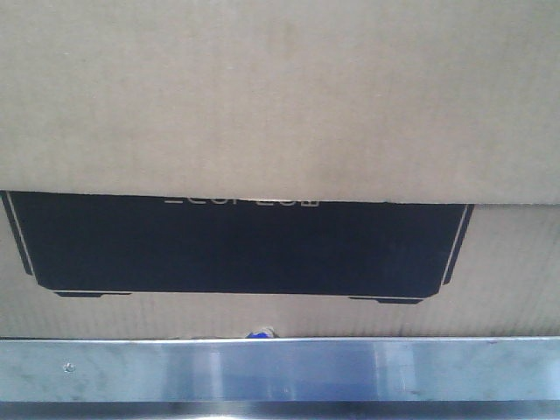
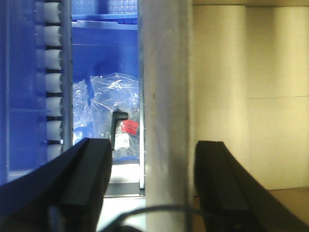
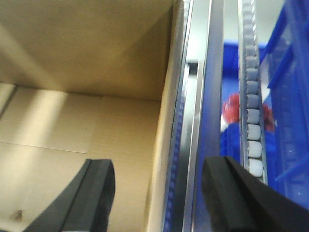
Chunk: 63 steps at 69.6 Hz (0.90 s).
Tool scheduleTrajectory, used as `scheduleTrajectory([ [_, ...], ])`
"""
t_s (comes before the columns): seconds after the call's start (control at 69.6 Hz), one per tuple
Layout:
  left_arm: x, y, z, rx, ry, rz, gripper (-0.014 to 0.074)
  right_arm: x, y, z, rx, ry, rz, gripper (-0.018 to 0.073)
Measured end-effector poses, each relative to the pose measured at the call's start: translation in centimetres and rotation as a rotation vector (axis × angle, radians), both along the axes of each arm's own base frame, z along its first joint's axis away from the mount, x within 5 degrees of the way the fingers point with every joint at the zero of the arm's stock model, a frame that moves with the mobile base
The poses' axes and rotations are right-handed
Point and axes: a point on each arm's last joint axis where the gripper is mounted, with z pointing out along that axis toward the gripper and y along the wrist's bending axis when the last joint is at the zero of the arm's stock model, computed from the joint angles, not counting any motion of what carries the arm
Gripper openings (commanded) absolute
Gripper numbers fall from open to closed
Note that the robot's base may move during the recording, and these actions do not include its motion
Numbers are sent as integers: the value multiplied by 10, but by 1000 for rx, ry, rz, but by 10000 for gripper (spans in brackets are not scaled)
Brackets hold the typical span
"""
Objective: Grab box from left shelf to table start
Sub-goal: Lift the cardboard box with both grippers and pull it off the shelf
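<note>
The box sits on the left shelf, right behind the shiny steel rail. It is brown ribbed cardboard with a big black patch edged in thin white lines. My left gripper has its jaws spread wide, holding nothing. A pale, blurry upright strip stands between them. Smooth cardboard is to their right. To their left are white rollers and a blue crate with a crinkly clear bag. My right gripper is spread wide too, with the box's side wall between its jaws.
</note>
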Motion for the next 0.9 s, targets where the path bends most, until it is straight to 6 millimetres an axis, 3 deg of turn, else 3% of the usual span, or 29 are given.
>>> scheduleTrajectory([
  [0.115, 0, 0, 0, 2, 0, 0, 297, 41, 2, -1, -8, 84, 2, 499],
  [0.215, 0, 0, 0, 2, 0, 0, 296, 77, 3, -14, -18, 177, 7, 481],
  [0.287, 0, 0, 0, 6, 0, 1, 296, 97, 4, -26, -36, 236, 18, 399],
  [0.373, 0, 1, 0, 10, -1, 2, 261, 113, 5, -36, -52, 281, 29, 233],
  [0.46, 0, 1, 0, 9, -1, 2, 152, 120, 6, -42, -46, 306, 34, 35],
  [0.589, -1, -2, 0, -22, 7, -5, -111, 122, 7, -42, -42, 301, 35, 55],
  [0.661, -1, -2, 0, -20, 7, -4, -79, 122, 7, -42, -42, 302, 37, 57],
  [0.905, -4, -1, 4, -30, -28, 7, -93, 119, 9, -39, -40, 294, 42, 57],
])
